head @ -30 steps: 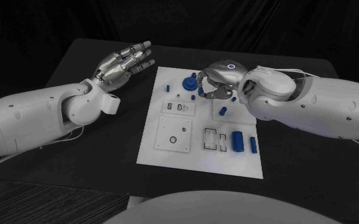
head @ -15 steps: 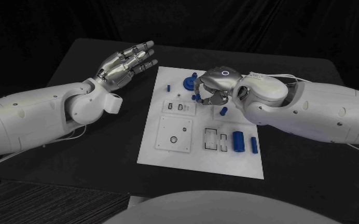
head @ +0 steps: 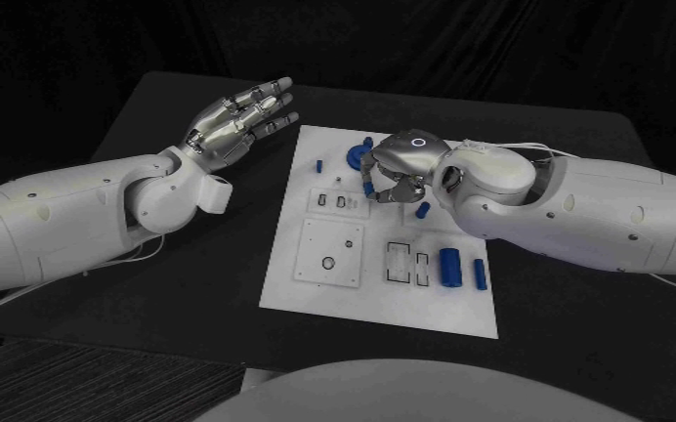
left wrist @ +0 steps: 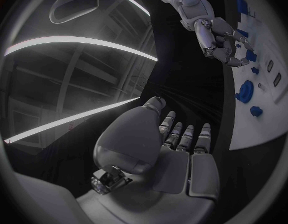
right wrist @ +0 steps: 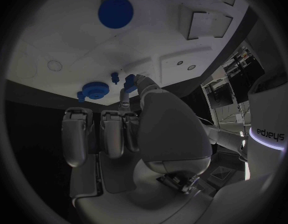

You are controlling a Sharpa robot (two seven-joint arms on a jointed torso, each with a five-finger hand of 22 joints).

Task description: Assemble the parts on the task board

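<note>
right hand [head: 401, 174] fingers curled over small part [right wrist: 129, 79], grip unclear | we move slow, mostly sideways over board [head: 338, 290] | left hand [head: 236, 126] fingers spread, idle

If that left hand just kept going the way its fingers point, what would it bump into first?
Probably nothing: the left hand, open with nothing in it, points slightly down and away past the task board corner toward the table's far edge. Depth is uncertain.

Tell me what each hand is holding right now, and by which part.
The left hand holds nothing, fingers spread beside the task board. The right hand pinches a small blue part at its fingertips; which part of it cannot be told.
</note>
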